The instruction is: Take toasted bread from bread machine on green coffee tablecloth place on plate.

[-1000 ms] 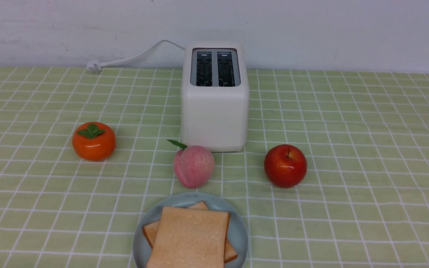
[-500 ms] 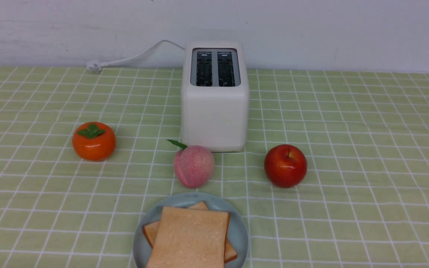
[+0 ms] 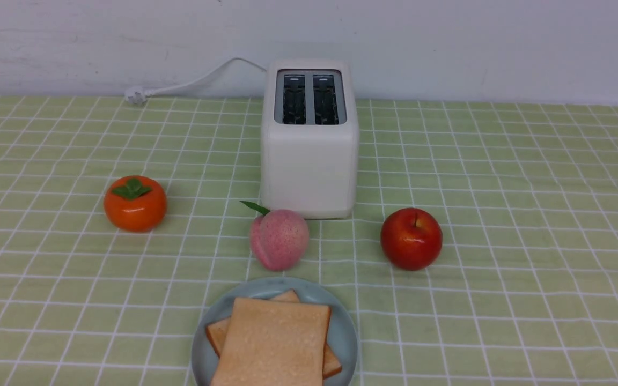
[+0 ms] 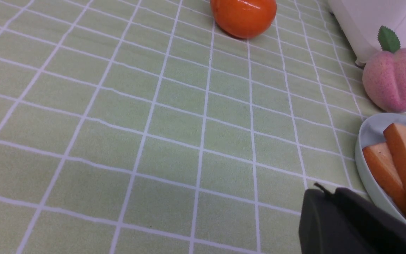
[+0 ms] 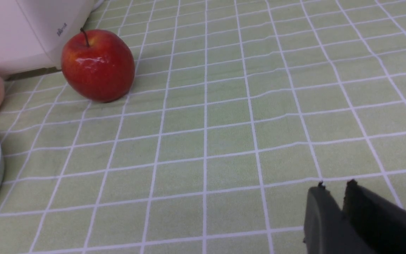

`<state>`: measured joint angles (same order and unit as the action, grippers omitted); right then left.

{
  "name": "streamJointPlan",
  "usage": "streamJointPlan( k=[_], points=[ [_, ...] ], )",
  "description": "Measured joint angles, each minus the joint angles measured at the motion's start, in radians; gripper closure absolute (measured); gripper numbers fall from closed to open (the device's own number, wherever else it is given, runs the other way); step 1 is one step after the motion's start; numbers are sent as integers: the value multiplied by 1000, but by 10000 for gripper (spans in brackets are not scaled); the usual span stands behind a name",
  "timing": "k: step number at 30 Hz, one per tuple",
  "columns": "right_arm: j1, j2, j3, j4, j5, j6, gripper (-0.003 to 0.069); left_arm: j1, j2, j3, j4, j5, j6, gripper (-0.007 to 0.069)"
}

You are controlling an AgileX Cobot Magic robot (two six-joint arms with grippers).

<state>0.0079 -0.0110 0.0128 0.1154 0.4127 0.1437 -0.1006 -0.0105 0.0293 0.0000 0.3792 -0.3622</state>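
- We see the bread machine standing upright at the far middle of the green coffee tablecloth, near the back wall; both dark slots look empty.
- Its white cord runs off to the left along the wall, ending in a plug lying at the cloth's far edge.
- The toasted bread lies on the plate at the near edge of the counter: two slices, the upper one overlapping the lower at an angle, the plate cut off by the frame's bottom edge.
- A peach sits between plate and bread machine, just beside both; an apple lies to the right of it, and a persimmon well apart to the left.
- Wide stretches of cloth lie bare on both outer sides.
- In its wrist view, we see the left pincer with its tips pressed together, holding nothing, just beside the plate's rim above the cloth.
- The right pincer shows a narrow gap between its tips, nothing in it, over bare cloth well apart from the apple.
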Motion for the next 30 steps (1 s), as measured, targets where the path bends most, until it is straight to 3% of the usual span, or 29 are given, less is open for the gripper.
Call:
streamJointPlan(
  k=[30],
  points=[
    [0, 0, 0, 1, 0, 0, 526, 0, 0, 0, 0, 0, 0, 586]
  ],
)
